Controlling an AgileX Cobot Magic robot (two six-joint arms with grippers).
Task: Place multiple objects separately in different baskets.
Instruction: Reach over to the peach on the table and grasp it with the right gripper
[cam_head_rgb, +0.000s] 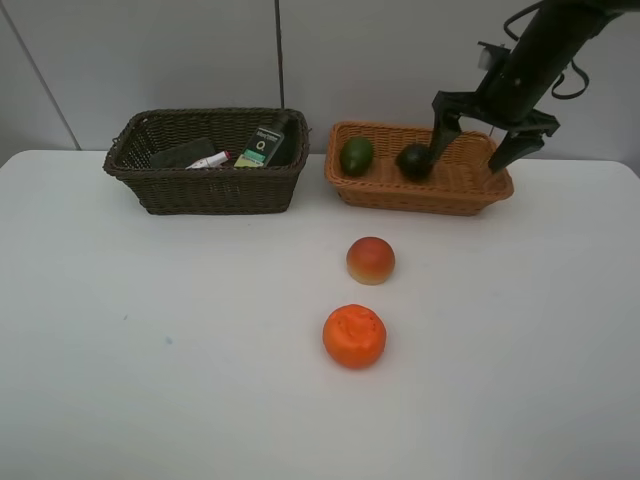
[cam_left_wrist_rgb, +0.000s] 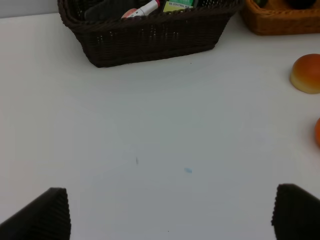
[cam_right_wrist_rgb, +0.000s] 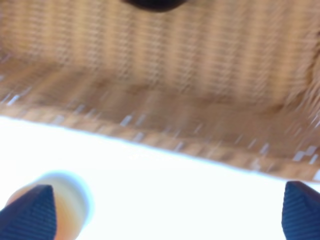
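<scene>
Flat white desk is carrying four things directly. At the rear left a dark brown wicker basket is sitting; just beside it, to the right and not touching, a light orange-tan wicker basket. Near centre a peach-coloured fruit is resting in front of the tan one. An orange is lying close by toward the front, apart.

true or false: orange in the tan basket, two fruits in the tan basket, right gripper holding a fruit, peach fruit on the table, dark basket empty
The orange is in the tan basket: false, it sits on the table.
Two fruits are in the tan basket: true, the green fruit and the mangosteen.
The right gripper holds a fruit: false, its jaws are open and empty.
The peach fruit is on the table: true.
The dark basket is empty: false, several items lie in it.
</scene>
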